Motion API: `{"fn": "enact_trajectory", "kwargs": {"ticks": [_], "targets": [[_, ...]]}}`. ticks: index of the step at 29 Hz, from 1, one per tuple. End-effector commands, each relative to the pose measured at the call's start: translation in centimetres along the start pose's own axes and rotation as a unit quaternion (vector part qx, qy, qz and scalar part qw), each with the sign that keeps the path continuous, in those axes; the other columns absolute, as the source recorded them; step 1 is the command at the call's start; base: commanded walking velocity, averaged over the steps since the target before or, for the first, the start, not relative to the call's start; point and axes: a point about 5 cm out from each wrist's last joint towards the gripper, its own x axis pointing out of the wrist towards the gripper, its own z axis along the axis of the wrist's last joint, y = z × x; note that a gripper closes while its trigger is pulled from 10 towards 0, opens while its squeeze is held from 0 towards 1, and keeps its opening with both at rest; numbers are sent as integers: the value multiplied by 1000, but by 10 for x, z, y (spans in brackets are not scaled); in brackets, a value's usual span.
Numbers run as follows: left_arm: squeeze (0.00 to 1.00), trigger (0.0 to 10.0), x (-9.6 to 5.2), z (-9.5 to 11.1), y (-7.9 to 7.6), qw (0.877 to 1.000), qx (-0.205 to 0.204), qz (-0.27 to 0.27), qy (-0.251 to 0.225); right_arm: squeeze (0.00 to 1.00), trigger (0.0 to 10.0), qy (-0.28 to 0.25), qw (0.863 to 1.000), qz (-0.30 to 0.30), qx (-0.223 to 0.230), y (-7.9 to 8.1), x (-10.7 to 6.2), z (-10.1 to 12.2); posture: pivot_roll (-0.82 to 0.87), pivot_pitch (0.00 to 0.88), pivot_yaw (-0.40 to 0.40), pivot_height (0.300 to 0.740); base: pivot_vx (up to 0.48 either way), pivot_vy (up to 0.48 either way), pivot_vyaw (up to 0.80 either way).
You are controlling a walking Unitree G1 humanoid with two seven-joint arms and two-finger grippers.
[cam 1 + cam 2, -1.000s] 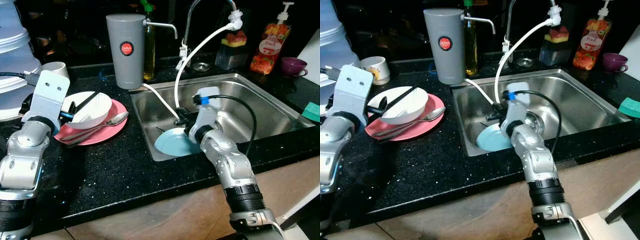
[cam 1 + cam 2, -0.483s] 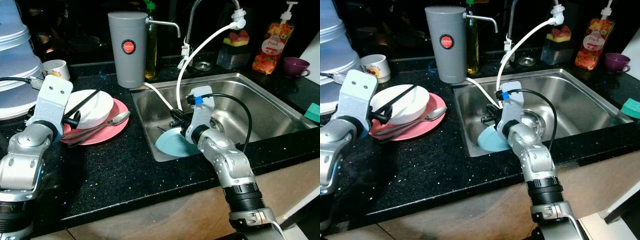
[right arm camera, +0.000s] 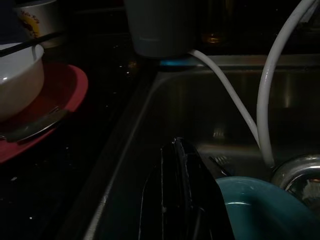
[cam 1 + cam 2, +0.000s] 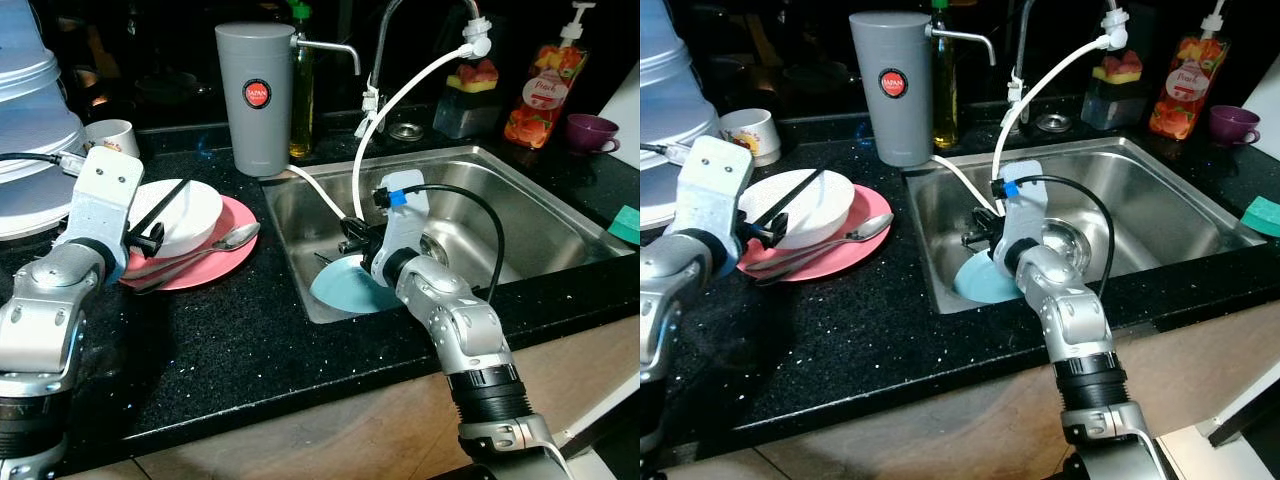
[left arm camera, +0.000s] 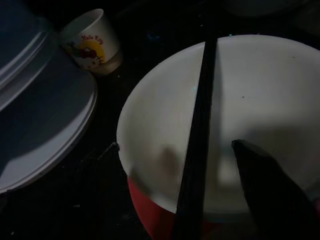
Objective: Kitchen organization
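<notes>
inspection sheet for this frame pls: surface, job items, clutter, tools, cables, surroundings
Surface: black speckled stone counter with steel sink.
Job's things: white bowl on round pink plate, black chopsticks across bowl, metal spoon on plate; light blue plate in sink.
Clutter: grey cylinder water filter, printed cup, purple cup, soap bottle.
Tools: left tool at bowl rim, open; right tool over blue plate, shut.
Cables: white hoses from tap.
Surroundings: stacked white lids.

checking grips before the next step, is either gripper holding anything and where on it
The left gripper straddles the near rim of the white bowl but is open. The right gripper is shut in the sink beside the blue plate, holding nothing visible.
</notes>
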Motion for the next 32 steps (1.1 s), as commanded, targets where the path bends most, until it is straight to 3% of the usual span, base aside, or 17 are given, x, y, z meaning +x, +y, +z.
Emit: {"fn": "enact_trajectory", "kwargs": {"ticks": [1,2,3,8,9,21,26,27,28,32], "targets": [[0,4588,0,1,3,1000,-7,0,3,0,10000,-11,1000,5,3,2,1,9,-35,48,2,740,0,0,0],[0,4588,0,1,4,1000,-11,-1,6,0,10000,-12,1000,5,3,2,2,9,-35,48,3,740,0,0,0],[0,2627,0,1,4,1000,-16,-1,9,0,10000,-12,1000,6,3,2,2,10,-35,48,3,740,0,0,0],[0,1137,1,0,5,999,-37,-6,18,0,10000,-14,1000,7,3,3,2,12,-35,49,3,740,0,0,0],[0,0,1,0,6,999,-39,-8,19,0,10000,-14,1000,8,2,3,3,13,-35,49,3,740,0,0,0],[0,0,1,0,11,999,-42,-7,26,0,10000,-17,1000,11,3,3,6,18,-36,51,-4,740,0,0,0],[0,0,1,7,14,1000,0,12,2,0,10000,-18,1000,10,6,2,8,20,-34,51,-10,740,0,0,0],[0,2627,1,9,14,1000,3,17,0,0,10000,-18,1000,10,7,2,8,20,-34,51,-10,740,0,0,0],[0,10000,1,12,14,1000,-1,23,-3,0,10000,-19,1000,10,7,2,8,21,-34,51,-10,740,0,0,0],[16,10000,1,22,10,999,-33,23,-12,0,10000,-21,1000,13,7,3,8,23,-35,51,-6,740,0,0,0]]}}
